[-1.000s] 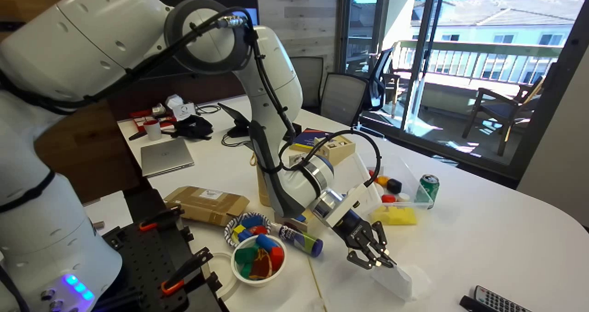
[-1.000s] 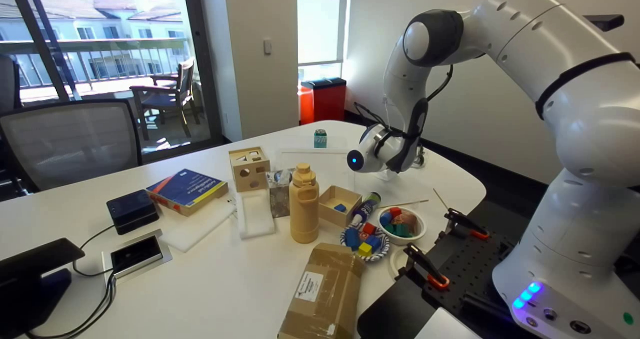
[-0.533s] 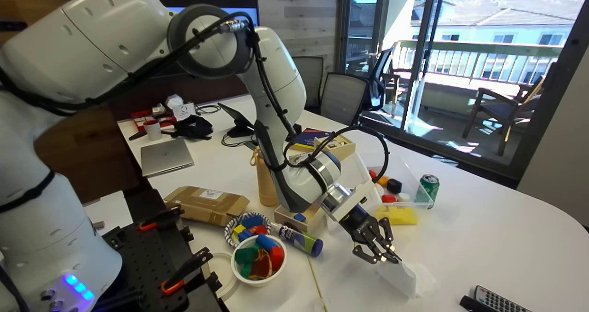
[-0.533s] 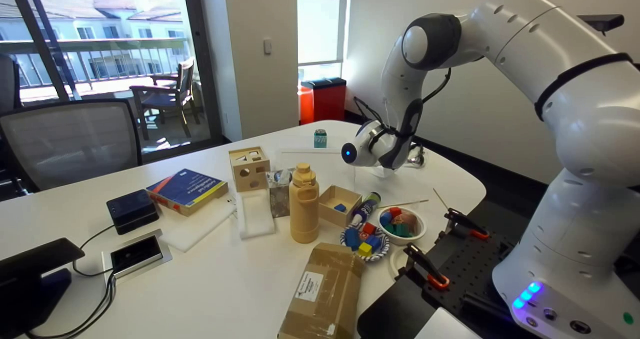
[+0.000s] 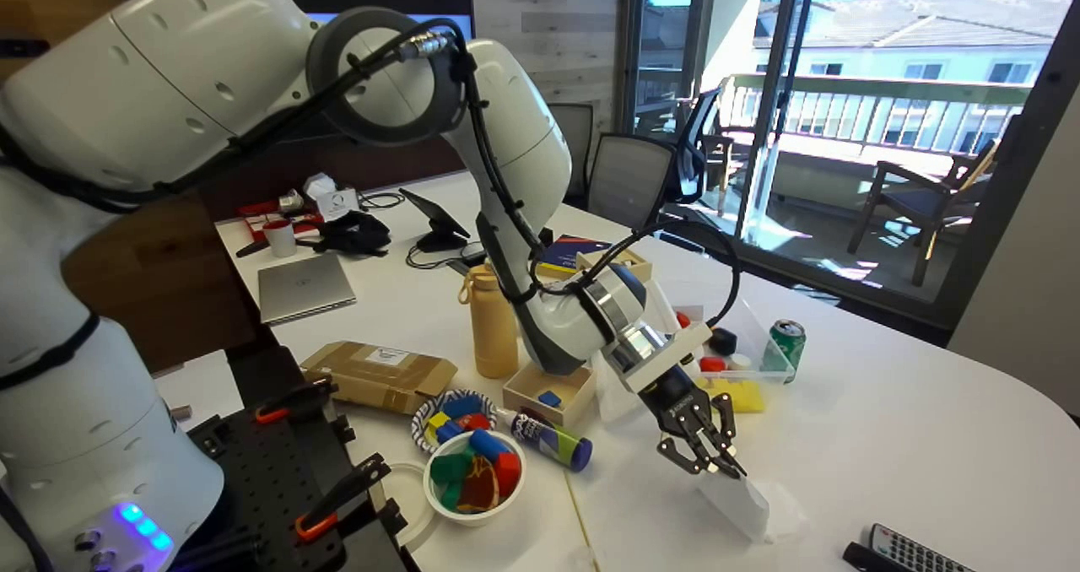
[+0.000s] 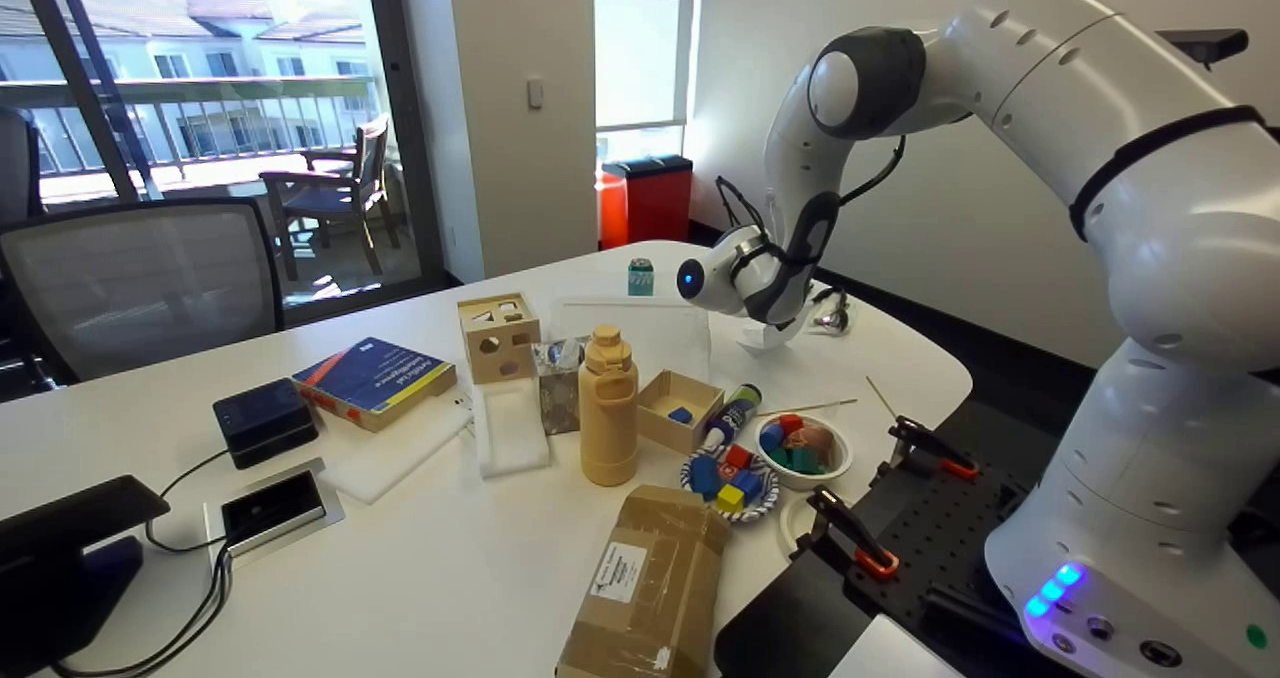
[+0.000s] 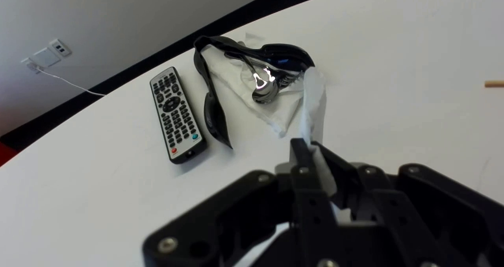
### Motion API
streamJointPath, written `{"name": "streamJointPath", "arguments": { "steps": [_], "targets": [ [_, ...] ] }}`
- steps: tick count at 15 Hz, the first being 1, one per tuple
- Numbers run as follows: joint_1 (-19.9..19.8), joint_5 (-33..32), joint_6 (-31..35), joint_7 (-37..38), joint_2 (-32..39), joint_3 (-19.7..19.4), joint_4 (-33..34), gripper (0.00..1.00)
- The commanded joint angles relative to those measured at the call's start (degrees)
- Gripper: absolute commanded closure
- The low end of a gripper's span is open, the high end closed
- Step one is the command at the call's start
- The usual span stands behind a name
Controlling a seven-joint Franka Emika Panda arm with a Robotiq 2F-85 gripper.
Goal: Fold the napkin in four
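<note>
A black two-fingered robot hand (image 5: 736,471) pinches a thin white napkin (image 5: 742,504).

On the thick blue-covered book (image 6: 375,373) I read "Artificial Intelligence"; letters (image 5: 681,403) on the hand and the white label (image 6: 619,572) on the brown cardboard box (image 6: 672,580) are too small for me. The napkin hangs from the fingertips (image 7: 301,154), over the white smooth surface (image 5: 894,420).

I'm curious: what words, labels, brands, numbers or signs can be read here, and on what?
"Artificial Intelligence": on the blue book.
Too small or blurred to read: the print or mark on the green can, purple-capped tube, gripper, remote control, silver laptop and small white box, and the label on the cardboard package.
I can make out no numbers.
</note>
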Motion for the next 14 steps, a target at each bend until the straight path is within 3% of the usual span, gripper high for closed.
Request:
{"name": "streamJointPath", "arguments": {
  "steps": [1,14],
  "targets": [
    [-2.70,6.76,2.83,-6.94,-1.92,1.36,1.10,0.98],
    [-6.48,27.35,9.28,-18.75,-3.74,1.00,7.11,0.98]
  ]
}}
